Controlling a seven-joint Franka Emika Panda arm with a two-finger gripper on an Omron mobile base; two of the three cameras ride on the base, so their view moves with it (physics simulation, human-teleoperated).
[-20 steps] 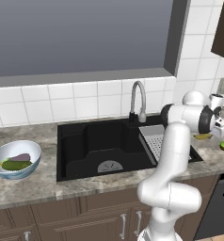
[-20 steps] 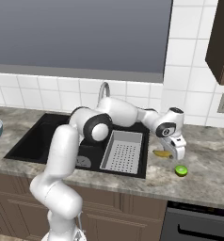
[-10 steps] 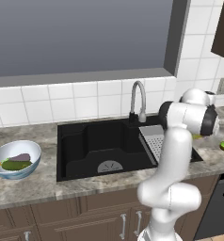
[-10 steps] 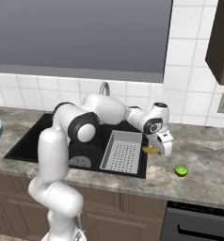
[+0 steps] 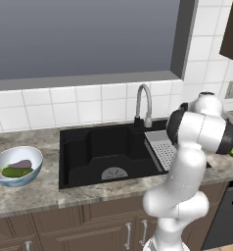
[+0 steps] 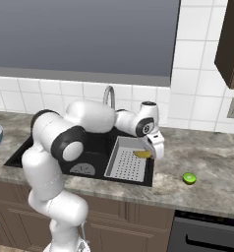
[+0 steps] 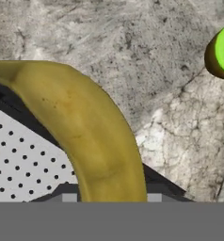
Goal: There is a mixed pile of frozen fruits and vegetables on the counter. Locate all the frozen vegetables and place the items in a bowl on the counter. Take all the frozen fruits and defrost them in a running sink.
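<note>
Item: banana [image 6: 143, 154], clenched in the claw [image 6: 149, 151], carried above the right edge of the sink [image 6: 45, 147], over the perforated tray [image 6: 125, 166]. Long axis curved, crossing from tray to counter [image 7: 147, 70] (hand view). Open basin lies to the claw's left. Lime [image 6: 189, 178] sits apart on the counter, right of the sink.

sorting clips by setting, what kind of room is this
A home-style kitchen, rendered rather than real: a black sink with a curved chrome faucet, a granite-look counter over wooden cabinets, and tiled wall behind.
</note>
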